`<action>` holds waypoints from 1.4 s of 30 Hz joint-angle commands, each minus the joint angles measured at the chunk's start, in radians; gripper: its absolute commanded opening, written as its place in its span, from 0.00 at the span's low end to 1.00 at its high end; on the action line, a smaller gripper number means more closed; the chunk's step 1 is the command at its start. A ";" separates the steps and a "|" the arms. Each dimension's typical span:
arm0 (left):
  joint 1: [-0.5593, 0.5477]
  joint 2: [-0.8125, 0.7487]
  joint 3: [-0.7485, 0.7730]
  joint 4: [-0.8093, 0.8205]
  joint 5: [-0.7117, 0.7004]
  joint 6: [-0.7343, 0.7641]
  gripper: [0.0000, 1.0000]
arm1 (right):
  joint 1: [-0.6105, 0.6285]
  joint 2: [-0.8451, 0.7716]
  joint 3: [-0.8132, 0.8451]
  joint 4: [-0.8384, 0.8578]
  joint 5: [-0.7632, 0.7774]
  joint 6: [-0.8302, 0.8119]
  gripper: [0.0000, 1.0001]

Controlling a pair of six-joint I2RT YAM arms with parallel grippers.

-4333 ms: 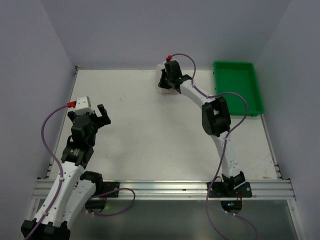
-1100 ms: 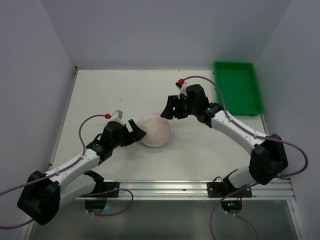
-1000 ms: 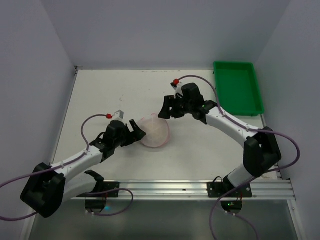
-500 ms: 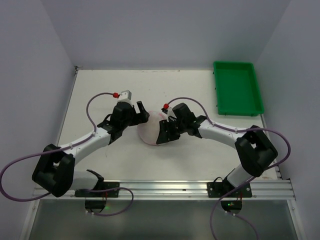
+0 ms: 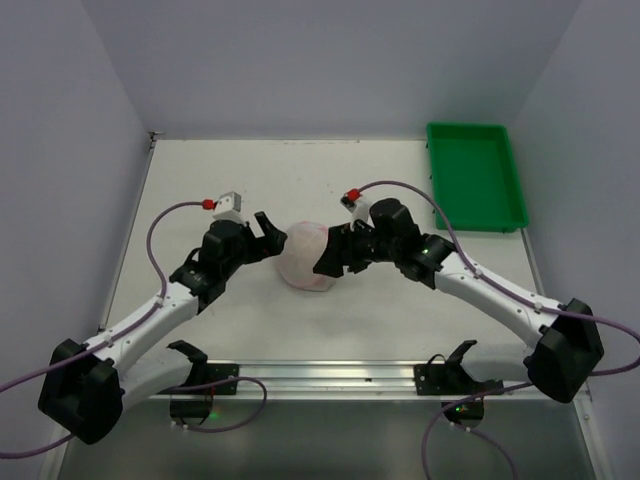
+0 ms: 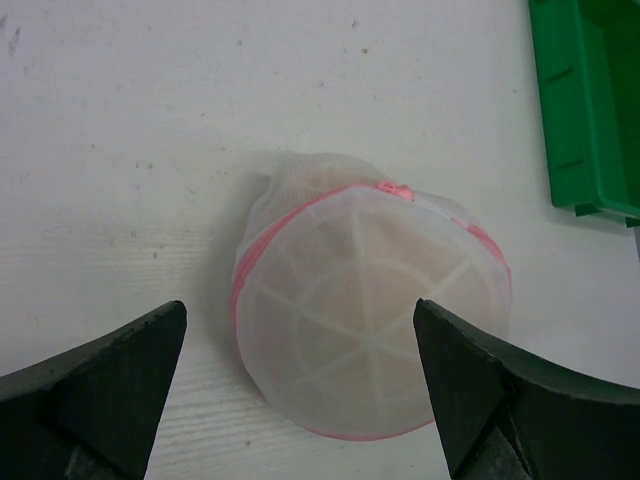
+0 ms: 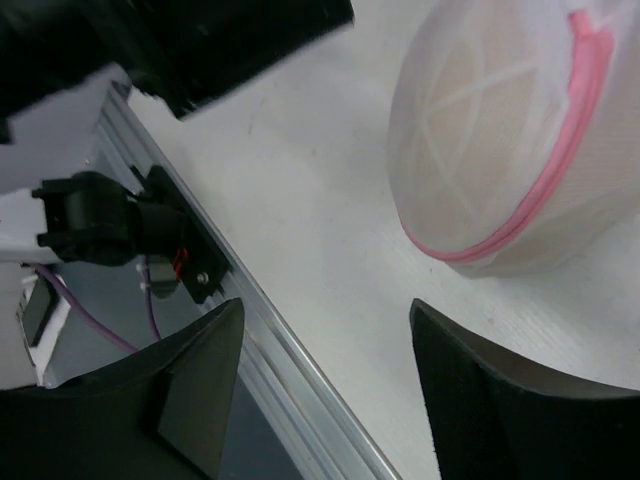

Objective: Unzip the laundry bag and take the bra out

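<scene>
The laundry bag (image 5: 305,257), a round white mesh drum with a pink zip edge, stands mid-table with the zip closed. In the left wrist view the laundry bag (image 6: 370,310) lies just ahead of my open left gripper (image 6: 300,310), its zip pull (image 6: 395,188) on the far side. The bra shows only as a beige tint (image 6: 350,290) through the mesh. My left gripper (image 5: 268,232) is at the bag's left. My right gripper (image 5: 330,262) is at its right, also open and empty. In the right wrist view the laundry bag (image 7: 500,150) lies up and to the right of that right gripper (image 7: 325,305).
A green tray (image 5: 475,175) sits at the table's back right corner, and its corner also shows as the green tray (image 6: 590,100) in the left wrist view. The metal rail (image 7: 260,340) along the table's near edge and the left arm (image 7: 200,40) appear in the right wrist view.
Both grippers have closed in on the bag from either side. The left arm swung in toward the bag and then back a little. The right jaws widened. The bag has moved from the back of the table to the middle.
</scene>
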 commanded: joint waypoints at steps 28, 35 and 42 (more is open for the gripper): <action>0.227 0.514 -0.168 0.783 0.665 0.195 0.89 | -0.089 -0.147 -0.087 0.104 -0.071 -0.137 0.95; 0.225 0.522 -0.201 0.904 0.763 0.168 0.25 | -0.091 -0.152 -0.081 0.101 -0.061 -0.145 0.95; 0.223 0.530 -0.222 0.926 0.788 0.154 0.00 | -0.089 -0.112 -0.047 0.065 0.056 -0.116 0.93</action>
